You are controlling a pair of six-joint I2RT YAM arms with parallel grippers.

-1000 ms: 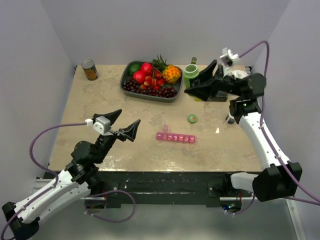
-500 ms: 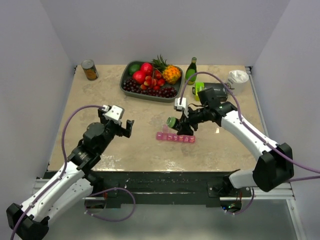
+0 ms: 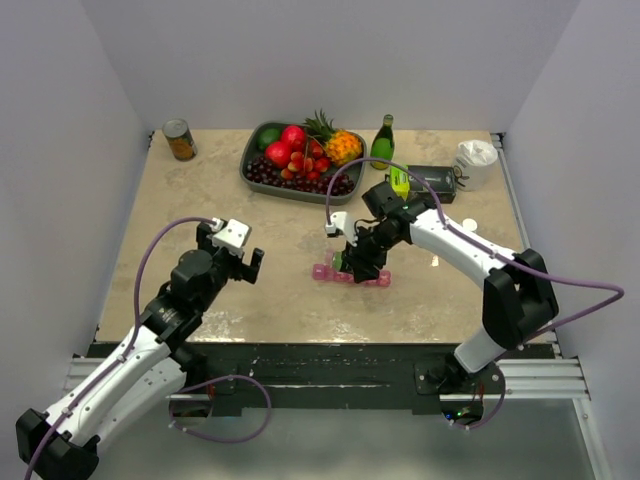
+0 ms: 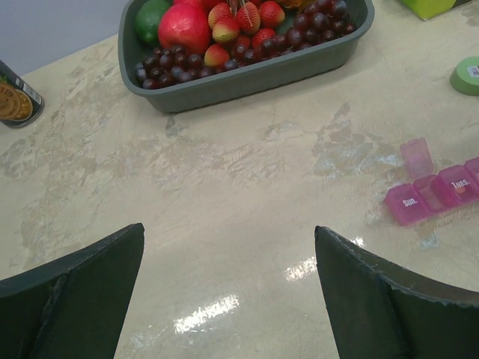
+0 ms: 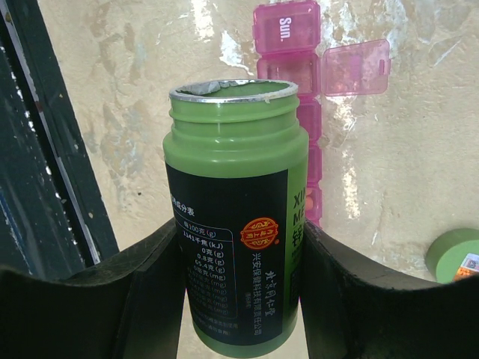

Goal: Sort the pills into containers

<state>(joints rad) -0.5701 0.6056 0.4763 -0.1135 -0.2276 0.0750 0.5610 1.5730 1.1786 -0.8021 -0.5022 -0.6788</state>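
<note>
Green bottle (image 5: 236, 217), uncapped, sits clamped in my right pincer (image 5: 239, 243) over the pink pill organizer (image 5: 288, 34). My left pincer (image 4: 228, 239) gapes wide, empty.

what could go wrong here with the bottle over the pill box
The mouth of the uncapped green plastic bottle in the right gripper looks wider than one cell of the translucent pink pill organizer, so pills may spill onto the table. Only one lid shows open, so strays could bounce off shut ones.
</note>
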